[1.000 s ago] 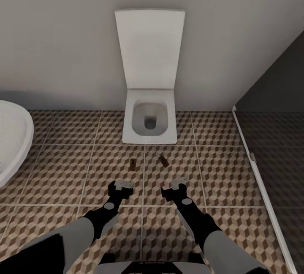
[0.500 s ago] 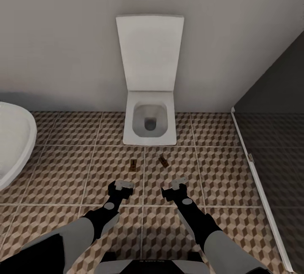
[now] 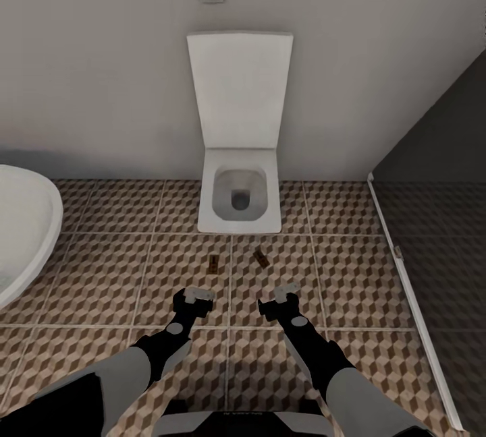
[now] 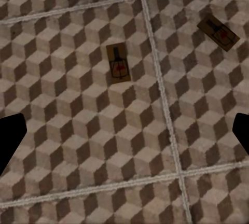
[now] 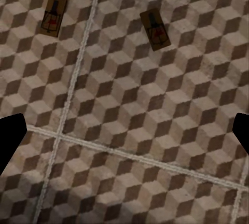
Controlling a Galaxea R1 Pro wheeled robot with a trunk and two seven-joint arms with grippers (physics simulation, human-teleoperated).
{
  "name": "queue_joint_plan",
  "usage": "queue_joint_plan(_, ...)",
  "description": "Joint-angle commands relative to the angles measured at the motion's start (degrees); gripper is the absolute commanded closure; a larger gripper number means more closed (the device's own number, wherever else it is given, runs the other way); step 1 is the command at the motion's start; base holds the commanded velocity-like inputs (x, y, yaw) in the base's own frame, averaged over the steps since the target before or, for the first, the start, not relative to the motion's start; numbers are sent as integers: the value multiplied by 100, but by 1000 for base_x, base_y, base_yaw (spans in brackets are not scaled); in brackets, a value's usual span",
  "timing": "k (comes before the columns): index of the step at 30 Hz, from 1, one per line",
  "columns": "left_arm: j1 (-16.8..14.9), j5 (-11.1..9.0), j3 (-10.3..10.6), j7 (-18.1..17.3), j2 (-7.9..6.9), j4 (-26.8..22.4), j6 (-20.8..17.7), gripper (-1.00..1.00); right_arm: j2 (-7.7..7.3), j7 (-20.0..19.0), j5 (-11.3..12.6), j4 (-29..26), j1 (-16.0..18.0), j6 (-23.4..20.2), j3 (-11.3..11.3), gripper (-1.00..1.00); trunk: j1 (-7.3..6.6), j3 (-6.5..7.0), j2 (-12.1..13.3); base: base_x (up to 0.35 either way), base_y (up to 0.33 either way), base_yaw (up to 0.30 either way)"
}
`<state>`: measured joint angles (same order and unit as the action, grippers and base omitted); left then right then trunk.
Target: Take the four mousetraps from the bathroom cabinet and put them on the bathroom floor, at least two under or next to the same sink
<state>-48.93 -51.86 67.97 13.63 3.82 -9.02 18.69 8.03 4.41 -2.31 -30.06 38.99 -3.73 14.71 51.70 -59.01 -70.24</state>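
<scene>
Meanwhile the view has tilted slightly upward over the last second, while the left gripper (image 3: 200, 296) and right gripper (image 3: 286, 290) hang where they were, each with fingers spread wide and holding nothing. Just beyond the fingertips, two mousetraps lie flat on the bathroom floor (image 3: 101, 268), one ahead of the left fingers (image 3: 213, 264) and one ahead of the right (image 3: 261, 257), unmoved. Farther off stands the toilet (image 3: 239, 201), so by my judgement two traps are down, yet not beside any sink.

Sink (image 3: 23, 235) cut by left edge; shower floor (image 3: 445, 288) cut by right edge; mousetraps (image 3: 213, 264) too small for detail.
</scene>
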Motion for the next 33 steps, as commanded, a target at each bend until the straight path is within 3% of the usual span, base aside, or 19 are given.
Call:
queue_joint_plan(1,-3,-26,49,36,1,-3,12,-100,-3,42,-24,-9,2,-38,32,-100,-22,16,40,0,0,0)
queue_joint_plan(33,-3,-26,51,35,8,1,11,-100,-4,42,-24,-5,-1,-31,40,-100,-725,590,1323,0,0,0)
